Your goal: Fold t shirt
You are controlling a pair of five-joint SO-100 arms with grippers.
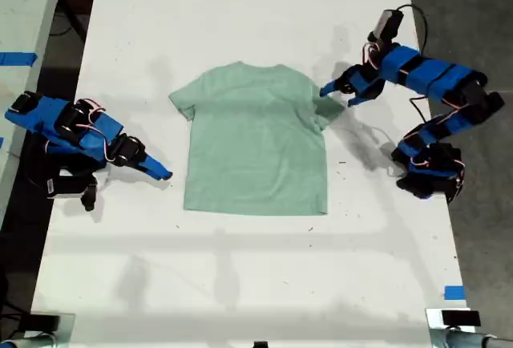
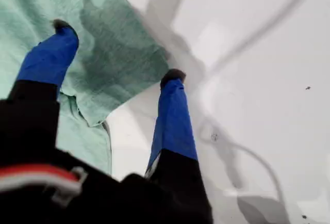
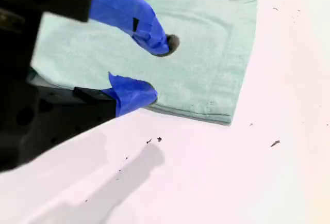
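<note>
Flat on the white table (image 1: pixel 240 11), the plain, unprinted pale mint-green short-sleeved t shirt (image 1: pixel 256 147) is recorded; my first gripper (image 2: pixel 116 53) is seen wide open straddling a sleeve, my second gripper (image 3: pixel 154 69) parted, empty, beside the hem.

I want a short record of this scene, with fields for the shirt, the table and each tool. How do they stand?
t shirt: pale mint green, spread flat, unfolded
table: white, a few small dark specks
first tool: open, jaws either side of the sleeve at the exterior view's right
second tool: open, holding nothing, off the shirt's edge at the exterior view's left
fold: not yet begun
</note>
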